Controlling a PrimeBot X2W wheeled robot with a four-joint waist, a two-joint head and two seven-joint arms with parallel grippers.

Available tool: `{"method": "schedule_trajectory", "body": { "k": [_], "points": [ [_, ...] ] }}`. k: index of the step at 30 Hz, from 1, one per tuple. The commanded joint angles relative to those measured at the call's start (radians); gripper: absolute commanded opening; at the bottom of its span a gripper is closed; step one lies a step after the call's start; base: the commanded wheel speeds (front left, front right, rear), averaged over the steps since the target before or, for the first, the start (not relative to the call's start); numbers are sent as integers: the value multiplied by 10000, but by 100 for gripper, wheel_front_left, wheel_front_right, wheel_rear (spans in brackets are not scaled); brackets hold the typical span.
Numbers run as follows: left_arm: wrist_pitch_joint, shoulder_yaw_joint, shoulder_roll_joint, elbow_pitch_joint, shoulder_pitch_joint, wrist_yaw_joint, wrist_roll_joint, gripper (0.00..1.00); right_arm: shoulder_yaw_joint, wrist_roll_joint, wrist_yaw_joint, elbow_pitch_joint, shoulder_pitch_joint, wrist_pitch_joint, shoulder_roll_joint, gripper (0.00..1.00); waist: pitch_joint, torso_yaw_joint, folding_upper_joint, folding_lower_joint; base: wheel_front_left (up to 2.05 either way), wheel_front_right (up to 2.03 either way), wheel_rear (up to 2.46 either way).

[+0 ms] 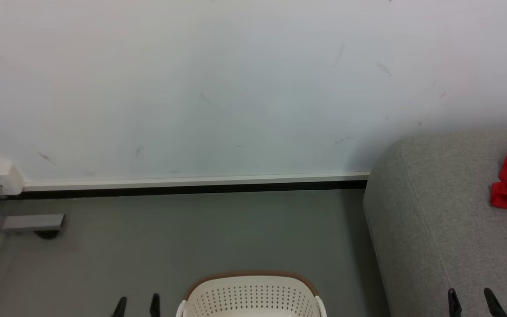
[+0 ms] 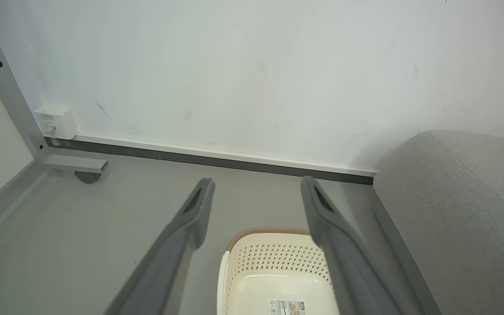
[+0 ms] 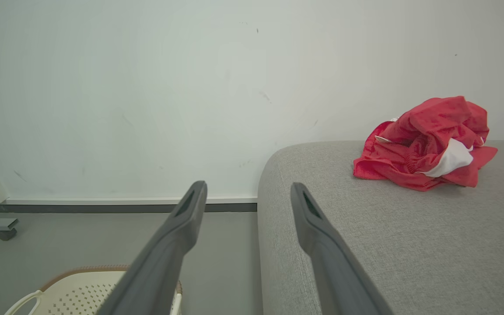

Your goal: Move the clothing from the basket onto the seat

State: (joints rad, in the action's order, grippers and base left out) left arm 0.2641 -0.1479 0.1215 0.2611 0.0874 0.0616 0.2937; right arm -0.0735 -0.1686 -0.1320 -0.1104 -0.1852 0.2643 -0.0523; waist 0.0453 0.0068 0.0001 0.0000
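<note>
Red clothing (image 3: pixel 425 146) lies on the grey sofa (image 3: pixel 365 245).
Laundry basket (image 2: pixel 274 260) looks empty, so the job seems done; left gripper (image 2: pixel 256 183) and right gripper (image 3: pixel 247 188) spread wide, holding nothing.

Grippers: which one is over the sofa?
The right gripper, open above the grey sofa; the left gripper is over the floor beside the basket.

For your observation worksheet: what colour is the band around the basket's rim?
Brown; the rim band tops the cream-white basket, clearest in the head view.
</note>
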Motion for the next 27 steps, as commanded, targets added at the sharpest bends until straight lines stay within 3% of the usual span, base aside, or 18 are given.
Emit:
{"method": "schedule_trajectory", "body": {
  "k": [1, 3, 4, 7, 27],
  "points": [
    [3, 76, -23, 43, 43, -47, -179, 100, 1, -43, 25, -48, 68, -1, 23, 100, -1, 15, -1, 0, 0, 0, 0],
    [3, 204, -109, 96, 91, -139, -171, 100, 25, -38, 25, -71, 81, -1, 24, 100, 1, 38, -1, 0, 0, 0, 0],
    [-1, 197, -137, 60, 3, -138, -150, 0, 33, -4, 0, -49, 5, 0, 2, 0, 1, 37, -1, 0, 0, 0, 0],
    [-18, 161, -174, 294, 53, -146, -129, 0, 54, -35, 0, -276, -29, -8, 34, 0, 2, 41, -1, 0, 0, 0, 0],
    [-996, 810, -307, 174, -497, -608, 3297, 0, -12, -3801, 4, -538, 757, -934, -24, 0, -76, 24, -1, 0, 0, 0, 0]
  ]
}}
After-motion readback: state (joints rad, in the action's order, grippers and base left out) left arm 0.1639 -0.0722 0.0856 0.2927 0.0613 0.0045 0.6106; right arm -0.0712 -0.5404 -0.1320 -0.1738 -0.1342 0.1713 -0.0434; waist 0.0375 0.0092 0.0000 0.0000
